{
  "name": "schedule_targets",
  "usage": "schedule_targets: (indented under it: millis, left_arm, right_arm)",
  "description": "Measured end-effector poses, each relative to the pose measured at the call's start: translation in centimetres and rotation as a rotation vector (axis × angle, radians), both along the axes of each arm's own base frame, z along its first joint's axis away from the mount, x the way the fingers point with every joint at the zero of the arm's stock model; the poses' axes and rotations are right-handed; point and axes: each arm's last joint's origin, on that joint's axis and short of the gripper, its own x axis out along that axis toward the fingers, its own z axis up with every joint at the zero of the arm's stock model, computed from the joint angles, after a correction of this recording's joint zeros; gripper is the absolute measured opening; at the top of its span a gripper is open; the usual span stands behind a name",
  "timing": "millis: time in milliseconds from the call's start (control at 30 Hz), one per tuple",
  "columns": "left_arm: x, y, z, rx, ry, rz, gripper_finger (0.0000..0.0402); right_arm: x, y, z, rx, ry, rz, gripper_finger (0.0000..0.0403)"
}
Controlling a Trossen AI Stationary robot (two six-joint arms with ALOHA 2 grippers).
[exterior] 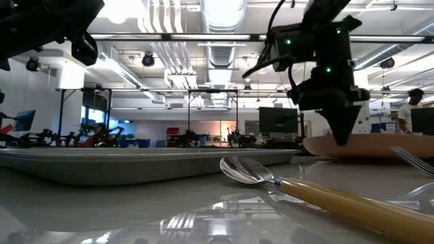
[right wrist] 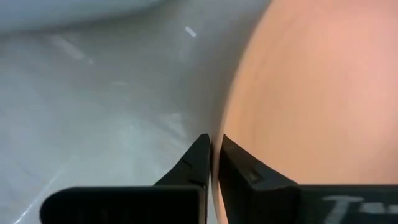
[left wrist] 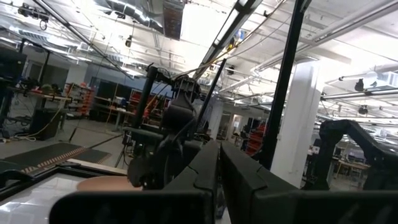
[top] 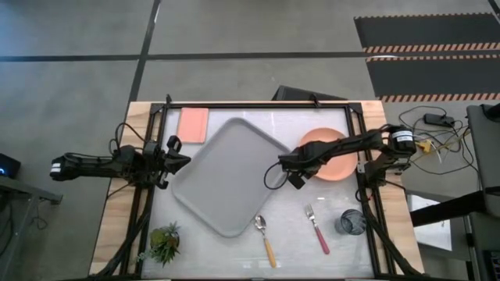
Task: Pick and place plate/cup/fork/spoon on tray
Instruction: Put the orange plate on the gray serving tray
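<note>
The salmon-orange plate (top: pixel 334 158) lies at the table's right, beside the light grey tray (top: pixel 226 178) in the middle. My right gripper (top: pixel 298 179) stands at the plate's edge nearest the tray, its fingers pointing down and shut on the rim. The orange-handled spoon (top: pixel 266 238), the pink-handled fork (top: pixel 317 229) and the dark grey cup (top: pixel 351 223) lie on the table near its front edge. My left gripper (left wrist: pixel 219 168) is shut and empty, held above the table's left side next to the tray. My right gripper pinches the plate's rim (right wrist: pixel 225 127) between its two fingers, on the side toward the tray. The fingers come from above and point down, as the low view shows (exterior: pixel 339 132). The plate is not yet lifted off the table.
A flat pink rectangle (top: pixel 194 125) lies at the far left, beyond the tray. A small green plant (top: pixel 164 243) stands at the near left corner. Black frame posts stand along both sides of the table.
</note>
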Motion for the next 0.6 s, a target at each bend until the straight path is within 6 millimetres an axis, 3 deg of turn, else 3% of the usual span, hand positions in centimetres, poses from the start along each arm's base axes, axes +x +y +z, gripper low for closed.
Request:
schedule_targets:
  millis: [433, 600]
  left_arm:
    - [0.0, 0.0, 0.0, 0.0, -0.001, 0.0, 0.0]
    - [0.0, 0.0, 0.0, 0.0, -0.001, 0.0, 0.0]
  right_arm:
    - [2.3, -0.6, 5.3, -0.179, -0.073, 0.055, 0.0009]
    - [3.5, -0.5, 7.3, -0.214, -0.145, 0.158, 0.0009]
